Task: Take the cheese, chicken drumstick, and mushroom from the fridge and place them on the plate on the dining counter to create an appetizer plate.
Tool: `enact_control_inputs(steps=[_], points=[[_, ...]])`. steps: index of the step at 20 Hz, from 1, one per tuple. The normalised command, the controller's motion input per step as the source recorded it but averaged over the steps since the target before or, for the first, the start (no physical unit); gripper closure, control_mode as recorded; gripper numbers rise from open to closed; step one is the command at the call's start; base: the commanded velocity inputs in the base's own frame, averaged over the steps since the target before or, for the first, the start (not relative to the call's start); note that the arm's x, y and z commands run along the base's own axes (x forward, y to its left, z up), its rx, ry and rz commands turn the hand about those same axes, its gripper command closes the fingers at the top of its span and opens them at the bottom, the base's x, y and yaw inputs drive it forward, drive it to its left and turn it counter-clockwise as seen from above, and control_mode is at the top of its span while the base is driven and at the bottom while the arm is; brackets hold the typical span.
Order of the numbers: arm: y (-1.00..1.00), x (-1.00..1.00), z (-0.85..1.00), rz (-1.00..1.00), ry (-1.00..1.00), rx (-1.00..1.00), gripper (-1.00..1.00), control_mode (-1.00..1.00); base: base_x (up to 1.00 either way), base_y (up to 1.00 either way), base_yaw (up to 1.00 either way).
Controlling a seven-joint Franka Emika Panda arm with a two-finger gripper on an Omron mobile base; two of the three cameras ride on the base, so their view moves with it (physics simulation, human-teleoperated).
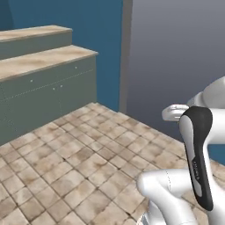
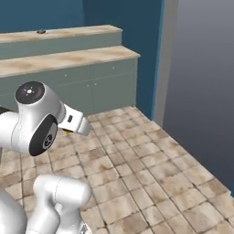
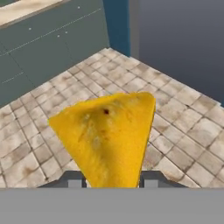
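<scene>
Much open tiled floor (image 3: 183, 131) is showing at frame right; gripper (image 3: 112, 180) fingers are pinching the cheese (image 3: 107, 135) wedge between them.

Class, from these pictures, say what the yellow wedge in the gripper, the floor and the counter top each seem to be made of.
The cheese: looks like hard cheese, matte, with mottled orange-yellow speckling. The floor: seemingly stone or ceramic tile, shown by square beige slabs with grout lines. The counter top: marble-look stone, judging by its veined beige surface; it could be laminate.
</scene>
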Motion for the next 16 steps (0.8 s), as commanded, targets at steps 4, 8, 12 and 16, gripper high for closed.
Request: enact_control_inputs(steps=[4, 8, 12, 16], points=[[0.0, 0.0, 0.0, 0.0, 0.0, 0.0, 1.0, 1.0, 1.0, 0.72, 0.17], [0.0, 0.0, 0.0, 0.0, 0.0, 0.0, 1.0, 1.0, 1.0, 0.75, 0.2], [0.0, 0.0, 0.0, 0.0, 0.0, 0.0, 1.0, 1.0, 1.0, 0.79, 0.27], [0.0, 0.0, 0.0, 0.0, 0.0, 0.0, 1.0, 1.0, 1.0, 0.79, 0.39]])
